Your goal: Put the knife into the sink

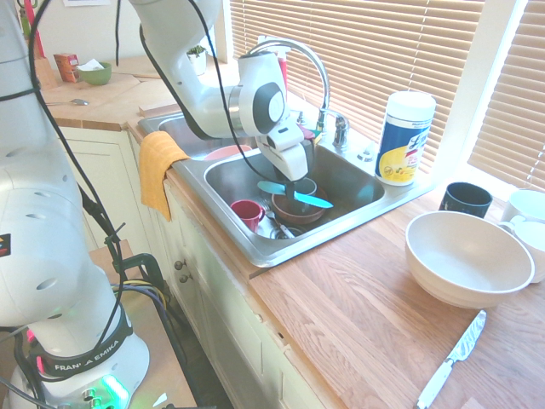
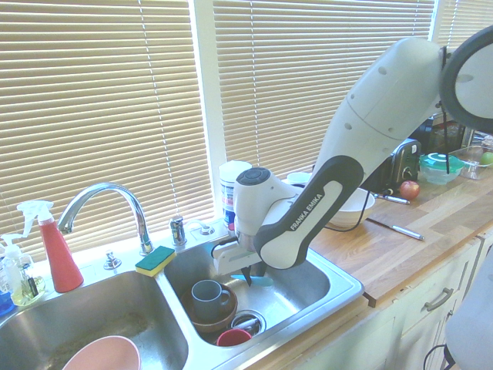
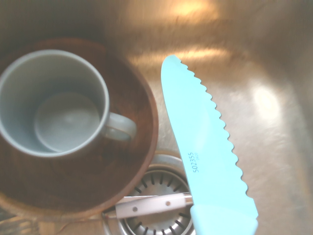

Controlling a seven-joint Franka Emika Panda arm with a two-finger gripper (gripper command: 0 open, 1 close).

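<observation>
My gripper (image 1: 294,182) hangs above the right basin of the steel sink (image 1: 344,223), shut on the turquoise knife (image 1: 295,195). The knife is held roughly level, its blade sticking out to one side of the fingers, just above a brown bowl (image 1: 297,211). From the other side, the gripper (image 2: 251,271) and the knife (image 2: 260,280) are seen above the sink (image 2: 346,288) floor. Close up, the serrated knife (image 3: 205,147) lies over the drain (image 3: 156,193), beside a grey mug (image 3: 54,105) that stands in the brown bowl (image 3: 134,161).
A red cup (image 1: 247,213) and a white-handled utensil (image 3: 151,205) lie in the basin. On the wooden counter stand a large white bowl (image 1: 468,256), a silver knife (image 1: 451,371), a dark mug (image 1: 466,198) and a wipes canister (image 1: 404,136). A sponge (image 2: 155,260) sits by the faucet (image 2: 108,200).
</observation>
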